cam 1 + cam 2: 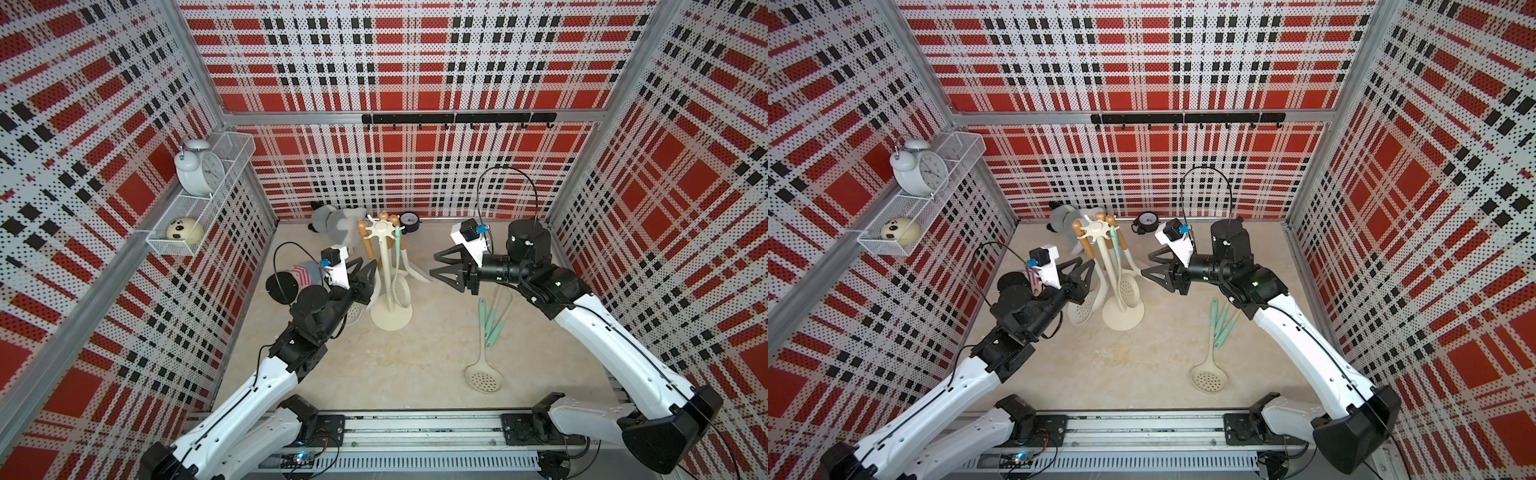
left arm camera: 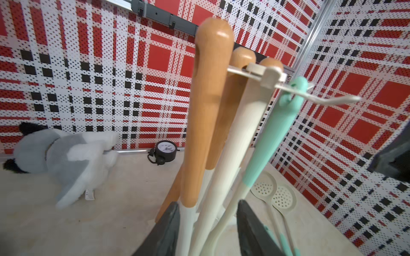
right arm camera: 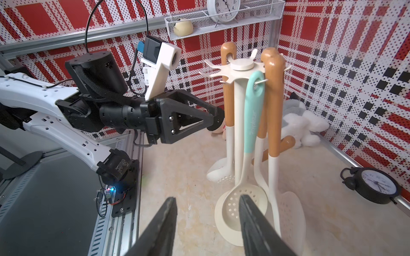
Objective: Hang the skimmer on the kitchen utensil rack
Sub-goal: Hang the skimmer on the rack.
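Note:
The cream kitchen utensil rack (image 1: 390,320) (image 1: 1121,321) stands mid-table. A skimmer (image 1: 401,291) (image 1: 1128,291) with a mint handle (image 3: 254,110) (image 2: 275,133) hangs by its eye from a prong of the rack's crown (image 3: 241,66). Neither gripper touches it. My left gripper (image 1: 368,266) (image 2: 208,202) is open just left of the pole, level with the hanging handles. Off to the rack's right, my right gripper (image 1: 432,264) (image 3: 207,197) is open and holds nothing.
Three wooden-handled utensils (image 3: 228,88) also hang on the rack. Another skimmer (image 1: 484,378) lies front right with more mint-handled utensils (image 1: 496,328). At the back are a plush toy (image 1: 332,220) and a black clock (image 1: 409,222). A black hook rail (image 1: 457,118) is on the wall.

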`<state>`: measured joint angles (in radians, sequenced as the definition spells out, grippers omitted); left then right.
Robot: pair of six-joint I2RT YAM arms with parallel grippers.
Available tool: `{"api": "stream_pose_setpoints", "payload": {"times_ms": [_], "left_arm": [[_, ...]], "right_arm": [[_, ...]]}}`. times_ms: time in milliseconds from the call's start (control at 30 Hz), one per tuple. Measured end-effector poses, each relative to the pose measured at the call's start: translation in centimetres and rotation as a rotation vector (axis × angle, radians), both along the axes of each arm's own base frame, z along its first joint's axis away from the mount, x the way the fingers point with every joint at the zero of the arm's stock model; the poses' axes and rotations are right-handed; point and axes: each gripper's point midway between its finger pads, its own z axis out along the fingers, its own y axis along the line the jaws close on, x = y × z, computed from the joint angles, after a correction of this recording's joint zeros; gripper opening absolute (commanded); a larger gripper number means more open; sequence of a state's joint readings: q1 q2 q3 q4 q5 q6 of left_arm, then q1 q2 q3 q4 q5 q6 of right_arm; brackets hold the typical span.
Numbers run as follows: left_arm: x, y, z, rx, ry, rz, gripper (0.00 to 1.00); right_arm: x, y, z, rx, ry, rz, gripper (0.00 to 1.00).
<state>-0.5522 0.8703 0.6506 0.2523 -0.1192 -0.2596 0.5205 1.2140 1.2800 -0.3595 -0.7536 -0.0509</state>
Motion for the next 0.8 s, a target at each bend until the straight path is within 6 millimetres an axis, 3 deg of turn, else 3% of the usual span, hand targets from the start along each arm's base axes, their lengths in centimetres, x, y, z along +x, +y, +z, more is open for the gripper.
{"api": "stream_pose_setpoints", "payload": {"times_ms": [233,800], "left_arm": [[1.8,0.8,-1.2,0.017,-0.010,0.101,0.40],[3.5,-0.4,-2.2,0.021,-0.018,0.067,0.36]], "right_arm": [[0.3,-0.1,-1.9,-0.025,0.037,-0.018,0.48],[0.1,-0.5,-2.2,-0.029,0.043,-0.026,0.47]]}}
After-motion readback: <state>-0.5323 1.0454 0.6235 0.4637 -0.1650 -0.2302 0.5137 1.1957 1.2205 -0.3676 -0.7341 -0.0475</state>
